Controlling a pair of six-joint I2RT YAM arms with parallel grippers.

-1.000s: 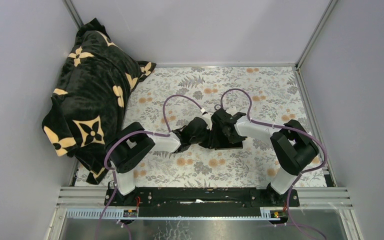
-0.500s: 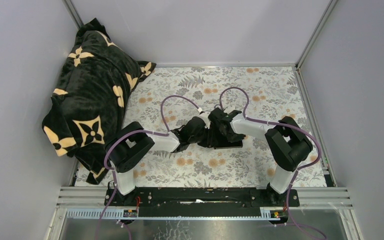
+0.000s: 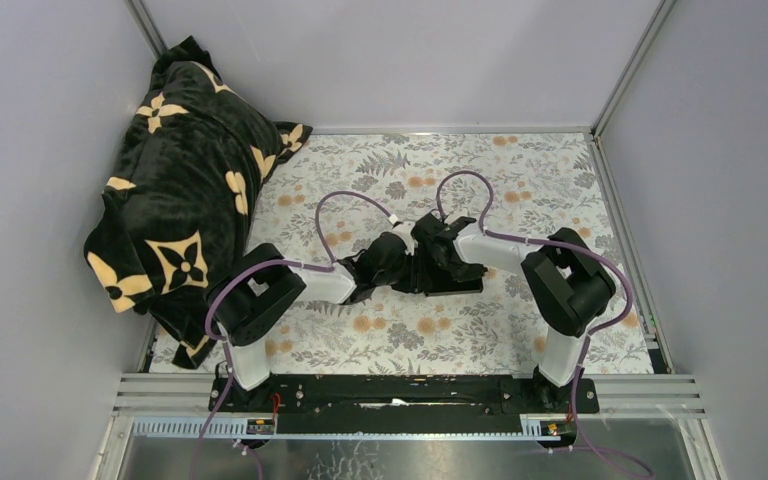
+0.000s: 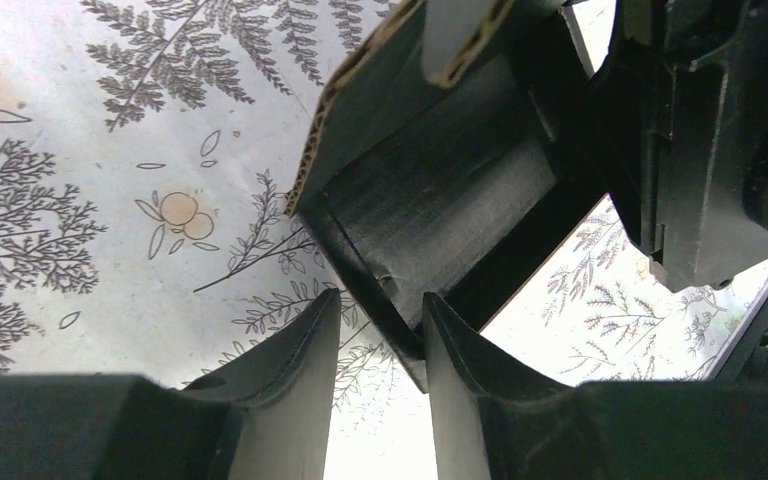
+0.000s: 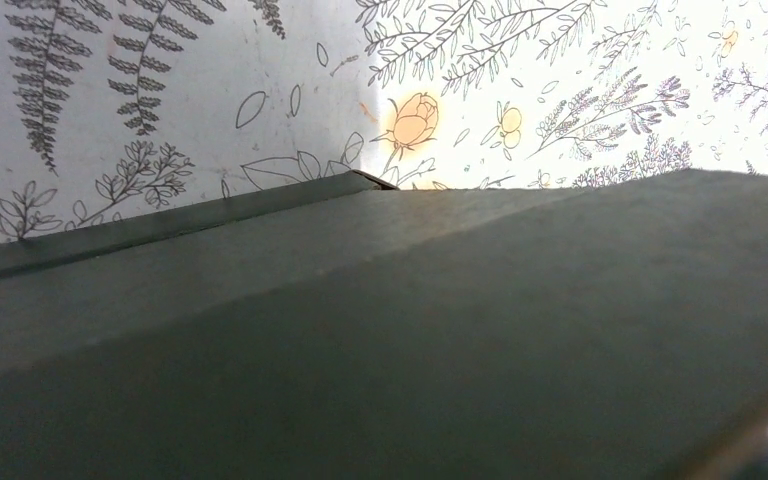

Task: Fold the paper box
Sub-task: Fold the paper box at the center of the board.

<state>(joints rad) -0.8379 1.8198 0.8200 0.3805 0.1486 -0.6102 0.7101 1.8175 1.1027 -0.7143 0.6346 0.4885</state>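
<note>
Gripping the paper box (image 3: 452,277) mid-table, both arms meet.
Left gripper (image 4: 380,335) clamps its edge; right gripper (image 3: 434,250) jaws: can't tell.

Pale grey walls (image 3: 400,60) enclosing the bench (image 3: 560,180), botanical fern-and-flower print covering its top, aluminium frame posts (image 3: 628,70) running up the corners, black plush blanket (image 3: 185,190) with cream flowers slumping at the left wall

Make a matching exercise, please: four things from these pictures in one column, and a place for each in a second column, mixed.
1. paper box
2. blanket
3. left pincer
4. right pincer

a. heaped in the far left corner
b. on a corner of the card, a finger on each side
c. middle of the table, between both arms
d. over the box, from the right

Pairs: 1-c, 2-a, 3-b, 4-d
</note>
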